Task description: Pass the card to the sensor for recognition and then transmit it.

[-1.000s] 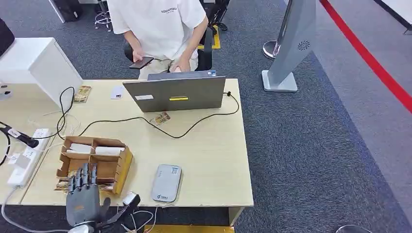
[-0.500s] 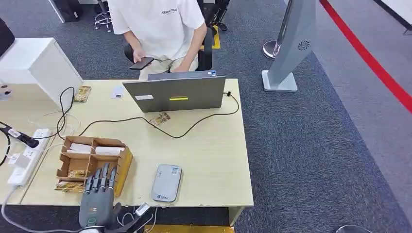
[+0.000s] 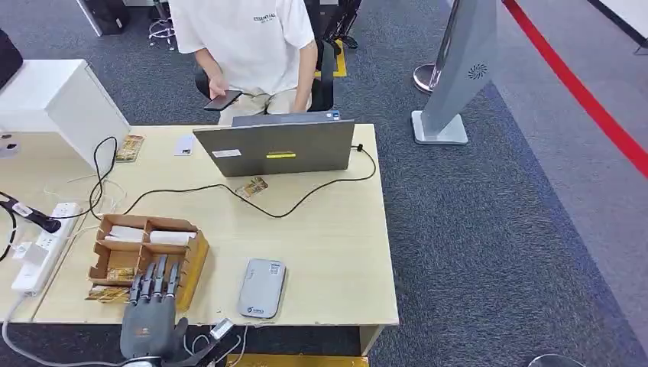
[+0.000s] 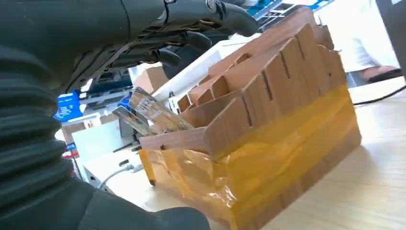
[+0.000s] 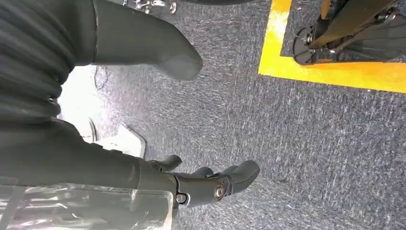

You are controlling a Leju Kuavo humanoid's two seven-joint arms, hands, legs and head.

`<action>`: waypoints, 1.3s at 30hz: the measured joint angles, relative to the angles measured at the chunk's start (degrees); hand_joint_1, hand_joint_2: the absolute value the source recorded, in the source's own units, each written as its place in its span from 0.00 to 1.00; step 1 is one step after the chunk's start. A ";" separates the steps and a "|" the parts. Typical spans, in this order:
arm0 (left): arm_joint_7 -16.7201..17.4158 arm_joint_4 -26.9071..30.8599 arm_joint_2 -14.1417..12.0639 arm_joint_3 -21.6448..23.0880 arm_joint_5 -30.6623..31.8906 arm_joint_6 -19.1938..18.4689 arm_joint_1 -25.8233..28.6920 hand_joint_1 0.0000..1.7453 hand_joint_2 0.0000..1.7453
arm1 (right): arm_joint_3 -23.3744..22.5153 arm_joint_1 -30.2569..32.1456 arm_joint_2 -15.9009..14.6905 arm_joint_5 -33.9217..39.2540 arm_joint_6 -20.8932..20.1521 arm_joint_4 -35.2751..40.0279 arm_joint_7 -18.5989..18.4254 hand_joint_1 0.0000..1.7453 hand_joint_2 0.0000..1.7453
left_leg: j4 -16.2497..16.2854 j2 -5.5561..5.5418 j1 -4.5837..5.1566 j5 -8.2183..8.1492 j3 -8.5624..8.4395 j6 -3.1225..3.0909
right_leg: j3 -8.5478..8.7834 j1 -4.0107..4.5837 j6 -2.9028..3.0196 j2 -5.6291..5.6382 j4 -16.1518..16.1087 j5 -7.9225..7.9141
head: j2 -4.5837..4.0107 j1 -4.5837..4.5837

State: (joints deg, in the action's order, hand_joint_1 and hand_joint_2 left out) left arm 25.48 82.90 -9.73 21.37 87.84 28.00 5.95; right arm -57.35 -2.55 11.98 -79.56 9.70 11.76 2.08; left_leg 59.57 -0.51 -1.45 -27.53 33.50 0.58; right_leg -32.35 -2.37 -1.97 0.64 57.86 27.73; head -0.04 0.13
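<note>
The cards (image 4: pixel 152 112) stand tilted in an end compartment of the cardboard organizer (image 3: pixel 149 248), just ahead of the left hand (image 3: pixel 153 317), whose fingers (image 4: pixel 191 38) are spread over the box and hold nothing. The grey sensor (image 3: pixel 261 288) lies on the table (image 3: pixel 328 252) beside that hand. The right hand (image 5: pixel 210 184) hangs over carpet, fingers loosely apart, empty.

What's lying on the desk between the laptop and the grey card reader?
In the head view, a black cable and a small card lie between the laptop and the card reader; the rest is bare desk.
</note>
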 joint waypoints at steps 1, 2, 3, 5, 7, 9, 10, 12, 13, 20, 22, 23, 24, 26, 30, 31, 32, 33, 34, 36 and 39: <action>0.40 0.31 -0.24 0.16 0.00 -0.25 0.00 0.00 1.00 | -0.07 0.00 0.00 0.04 0.00 0.00 -0.07 0.00 1.00 | 0.00 0.00 0.00 0.00 0.00 0.00 | 0.00 0.00 0.00 0.00 0.00 0.00 | 0.00 0.00; 0.88 0.77 -0.59 0.44 0.00 -0.66 0.00 0.00 1.00 | -0.18 0.00 0.00 0.07 0.00 0.00 -0.09 0.00 1.00 | 0.00 0.00 0.00 0.00 0.00 0.00 | 0.01 0.00 0.00 0.00 0.00 0.00 | 0.00 -0.02; 1.56 1.69 -1.28 0.88 0.00 -1.51 0.06 0.00 1.00 | -0.31 0.00 0.00 0.17 0.00 0.00 -0.07 0.00 1.00 | 0.00 -0.01 0.00 0.00 0.01 0.00 | 0.01 0.00 0.00 -0.01 0.00 0.00 | 0.00 -0.02; 2.43 3.50 -2.34 1.47 0.00 -2.30 0.39 0.00 1.00 | -0.57 0.01 0.00 0.20 0.00 0.00 -0.09 0.00 1.00 | 0.00 0.01 0.00 0.00 0.00 0.00 | 0.01 0.00 0.00 0.00 0.01 0.00 | 0.00 -0.02; 2.76 4.62 -3.10 1.77 0.00 -2.54 0.54 0.00 1.00 | -0.83 0.05 0.00 0.20 0.00 0.00 -0.09 0.00 1.00 | 0.00 0.00 0.00 0.00 0.01 0.00 | 0.01 0.00 0.00 0.00 0.00 0.00 | 0.00 -0.02; 3.22 5.91 -4.04 2.01 0.00 -2.82 0.88 0.00 1.00 | -0.92 0.03 0.00 0.17 0.00 0.00 -0.24 0.00 1.00 | 0.00 0.00 0.00 0.00 0.01 0.00 | 0.01 0.00 0.00 0.00 0.00 0.00 | 0.00 0.00; 3.24 6.39 -4.35 2.06 0.00 -2.84 0.99 0.00 1.00 | -0.92 0.04 0.00 0.13 -0.02 0.00 -0.24 0.00 1.00 | 0.00 0.00 0.00 0.00 0.01 0.00 | 0.01 0.00 0.00 0.00 0.00 0.00 | 0.00 0.00; 3.24 7.35 -4.92 2.08 0.00 -2.89 1.24 0.00 1.00 | -0.98 0.04 0.00 0.02 -0.02 0.00 -0.24 0.00 1.00 | 0.00 0.00 0.00 0.00 0.01 0.00 | 0.01 0.00 0.00 0.00 0.00 0.00 | 0.00 0.00; 3.24 7.76 -5.09 2.08 0.00 -2.91 1.33 0.00 1.00 | -1.01 0.04 0.00 0.02 -0.02 0.00 -0.22 0.00 1.00 | 0.00 0.00 0.00 0.00 0.01 0.00 | 0.01 0.00 0.00 0.00 0.00 0.00 | 0.00 -0.02; 2.56 9.29 -5.59 2.08 0.00 -3.32 1.91 0.00 1.00 | -1.14 0.04 0.00 0.02 -0.02 0.00 -0.24 0.00 1.00 | 0.00 0.00 0.00 0.00 0.00 0.00 | 0.01 0.00 0.00 0.00 0.00 0.00 | 0.00 0.00; 2.10 9.75 -5.57 2.08 0.00 -4.02 2.10 0.00 1.00 | -1.16 0.04 0.00 0.02 -0.04 0.00 -0.26 0.00 1.00 | 0.00 0.00 0.00 0.00 0.00 0.00 | 0.01 0.00 0.00 0.00 0.00 0.00 | 0.00 -0.02; 2.04 9.88 -5.57 2.08 0.00 -4.13 2.14 0.00 1.00 | -1.18 0.04 0.00 0.02 -0.07 0.00 -0.28 0.00 1.00 | 0.00 0.00 0.00 0.00 0.01 0.00 | 0.01 0.00 0.00 0.00 0.00 0.00 | 0.00 -0.02; 2.02 10.08 -5.57 2.08 0.00 -4.20 2.16 0.00 1.00 | -1.18 0.04 0.00 0.02 -0.09 0.00 -0.28 0.00 1.00 | 0.00 0.00 0.00 0.00 0.01 0.00 | 0.01 0.00 0.00 0.00 0.00 0.00 | 0.00 0.00; 1.99 10.30 -5.55 2.08 0.00 -4.51 2.20 0.00 1.00 | -1.18 0.03 0.00 0.02 -0.09 0.00 -0.28 0.00 1.00 | 0.00 0.00 0.00 0.00 0.01 0.00 | 0.01 0.00 0.00 0.00 0.00 0.00 | 0.00 0.00; 0.79 10.67 -5.33 1.51 0.00 -4.64 2.77 0.00 1.00 | -1.22 0.03 0.00 0.02 -0.09 0.00 -0.35 0.00 1.00 | -0.01 0.00 0.00 0.00 0.01 0.00 | 0.01 0.00 0.00 0.00 0.00 0.00 | 0.00 -0.02; 0.53 10.69 -5.20 1.12 0.00 -4.55 3.11 0.00 1.00 | -1.22 0.04 0.00 0.02 -0.09 0.00 -0.39 0.00 1.00 | -0.01 0.01 0.00 0.00 0.00 0.00 | 0.01 0.00 0.00 0.00 0.00 0.00 | 0.00 0.00; 0.11 10.71 -5.05 0.57 0.00 -4.48 3.44 0.00 1.00 | -1.22 0.07 0.00 -0.02 -0.09 0.00 -0.46 0.00 1.00 | -0.01 0.01 0.00 0.00 0.01 0.00 | 0.01 0.00 0.00 0.01 0.00 0.00 | 0.00 -0.02; -0.21 10.82 -4.94 -0.07 0.00 -4.37 3.89 0.00 1.00 | -1.25 0.09 0.00 -0.13 -0.09 0.00 -0.46 0.00 1.00 | -0.01 0.00 0.00 0.00 0.01 0.00 | 0.01 0.00 0.00 0.00 0.00 0.00 | 0.00 -0.02; -0.61 11.02 -4.74 -0.85 0.00 -4.29 4.41 0.00 1.00 | -1.25 0.09 0.00 -0.15 -0.09 0.00 -0.59 0.00 1.00 | -0.01 0.01 0.00 0.00 0.01 0.00 | 0.01 0.00 0.01 0.00 0.00 0.01 | 0.00 -0.02; -1.24 11.22 -4.43 -2.16 0.00 -4.16 5.13 0.00 1.00 | -1.25 0.10 0.04 -0.24 -0.09 0.00 -0.76 0.00 1.00 | -0.01 0.00 0.00 0.00 0.01 0.00 | 0.00 0.00 0.00 -0.01 0.00 0.01 | 0.00 -0.02; -2.14 11.57 -3.98 -3.61 0.00 -4.02 6.01 0.00 1.00 | -1.25 0.09 0.11 -0.35 -0.11 0.00 -0.76 0.00 1.00 | -0.01 -0.01 0.00 0.00 0.01 0.00 | 0.00 0.00 0.00 -0.01 0.00 0.01 | 0.00 0.00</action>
State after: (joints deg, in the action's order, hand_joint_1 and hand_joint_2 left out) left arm 23.34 94.47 -13.70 17.77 87.84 23.98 11.95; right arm -58.60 -2.46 12.09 -79.91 9.60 11.76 1.31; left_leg 59.56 -0.51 -1.45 -27.53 33.51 0.58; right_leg -32.34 -2.37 -1.97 0.64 57.86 27.74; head -0.04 0.13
